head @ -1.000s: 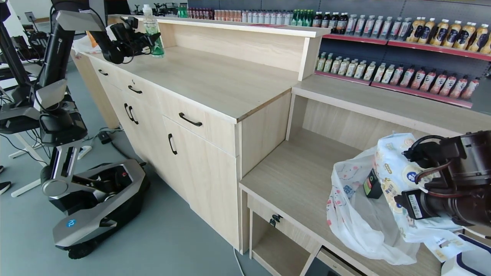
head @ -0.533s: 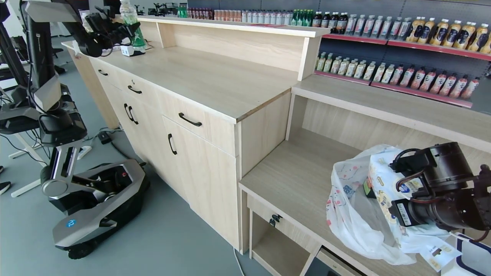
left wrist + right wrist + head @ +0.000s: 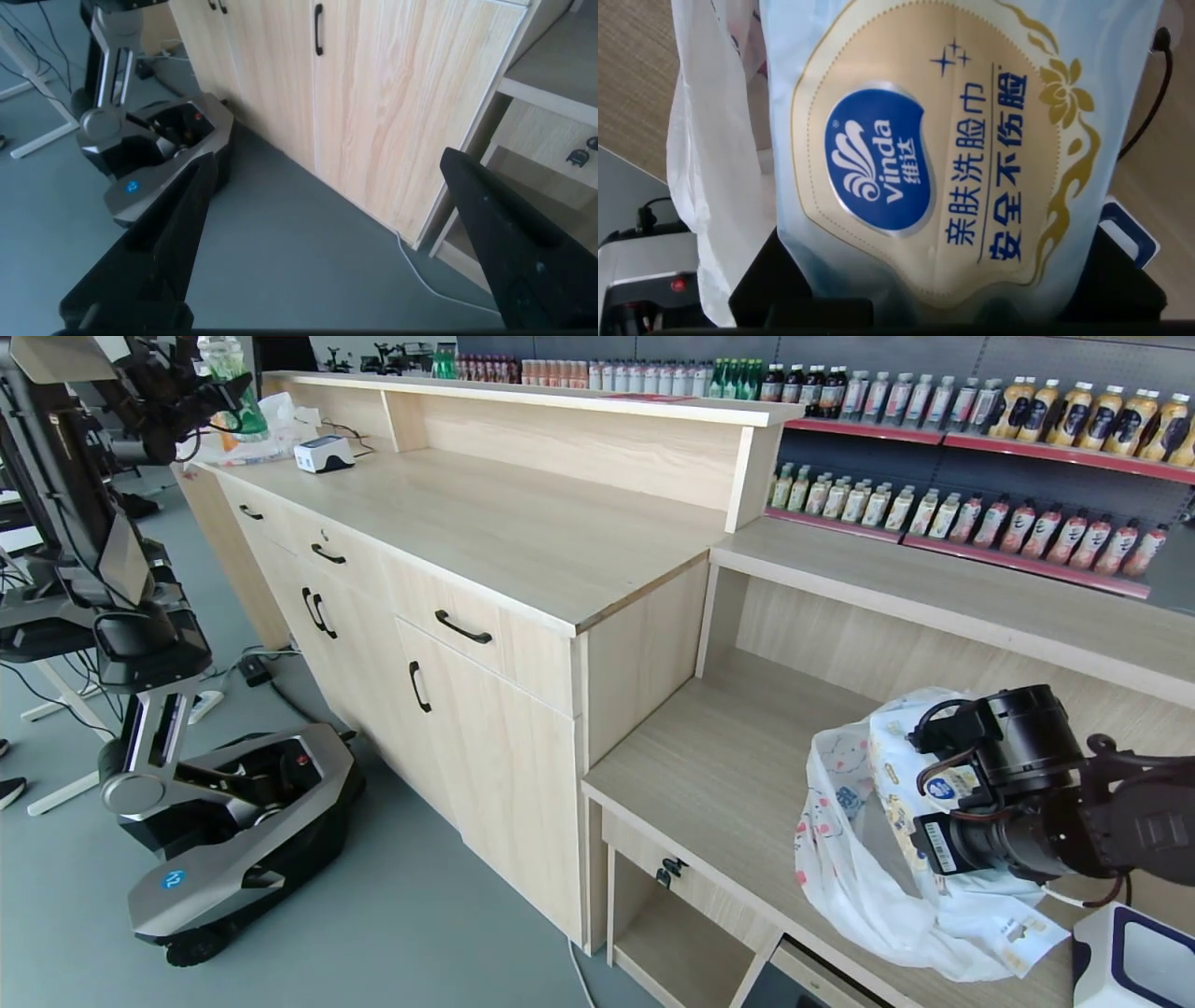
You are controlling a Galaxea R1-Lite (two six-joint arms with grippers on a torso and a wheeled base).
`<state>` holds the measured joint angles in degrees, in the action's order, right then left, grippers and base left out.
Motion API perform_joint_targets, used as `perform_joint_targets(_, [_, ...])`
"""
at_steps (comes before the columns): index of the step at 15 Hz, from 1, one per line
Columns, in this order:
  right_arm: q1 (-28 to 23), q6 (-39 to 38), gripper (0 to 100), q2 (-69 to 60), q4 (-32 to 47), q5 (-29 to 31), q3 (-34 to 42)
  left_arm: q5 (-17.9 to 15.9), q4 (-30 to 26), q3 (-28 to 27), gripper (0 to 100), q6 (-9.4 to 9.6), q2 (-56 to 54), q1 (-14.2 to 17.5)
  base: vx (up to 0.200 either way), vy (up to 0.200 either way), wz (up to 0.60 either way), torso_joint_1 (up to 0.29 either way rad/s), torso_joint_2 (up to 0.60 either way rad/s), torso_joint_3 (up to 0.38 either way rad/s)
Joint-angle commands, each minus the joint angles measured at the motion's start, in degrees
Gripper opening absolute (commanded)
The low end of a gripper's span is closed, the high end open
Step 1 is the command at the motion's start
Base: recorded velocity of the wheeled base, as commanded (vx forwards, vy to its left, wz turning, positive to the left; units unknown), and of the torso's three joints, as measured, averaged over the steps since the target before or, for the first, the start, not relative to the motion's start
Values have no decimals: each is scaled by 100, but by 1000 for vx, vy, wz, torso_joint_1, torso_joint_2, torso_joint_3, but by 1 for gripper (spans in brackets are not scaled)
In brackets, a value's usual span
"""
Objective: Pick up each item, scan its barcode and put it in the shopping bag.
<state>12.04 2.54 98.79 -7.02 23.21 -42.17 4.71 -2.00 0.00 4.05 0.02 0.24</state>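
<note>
A long light-wood table (image 3: 523, 523) runs back along the left, with a raised ledge (image 3: 579, 403) at its rear edge. Its front holds drawers and cupboard doors (image 3: 504, 765) with black handles (image 3: 464, 630). To its right sits a lower table (image 3: 719, 756), with a small black knob (image 3: 670, 870) on the drawer beneath. Behind, red-edged shelves (image 3: 962, 549) carry rows of bottles (image 3: 934, 513). A separate wheeled robot base (image 3: 233, 831) stands on the grey floor (image 3: 401, 933), near the cupboards. A white cable (image 3: 439, 280) trails at the cabinet's foot.
</note>
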Motion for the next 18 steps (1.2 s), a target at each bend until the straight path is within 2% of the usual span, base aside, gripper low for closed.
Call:
perform_joint_targets(1, [8, -7, 0, 316, -142, -1, -11, 4, -2, 0, 100, 0, 6, 2, 0, 0, 0, 0, 0, 0])
perform_joint_targets(6, [-18, -254, 0, 747, -432, -62, -72, 4, -2, 0, 100, 0, 6, 2, 0, 0, 0, 0, 0, 0])
perform_joint_targets(10, [-44, -201, 0, 1063, -1038, -642, -143, 4, -2, 0, 100, 0, -2, 2, 0, 0, 0, 0, 0, 0])
perform_joint_targets(16, [-211, -201, 0, 1538, -1152, -678, -301, 4, -2, 0, 100, 0, -2, 2, 0, 0, 0, 0, 0, 0])
perform_joint_targets(18, [-290, -201, 0, 1590, -1249, -915, -327, -5, -2, 0, 100, 0, -2, 2, 0, 0, 0, 0, 0, 0])
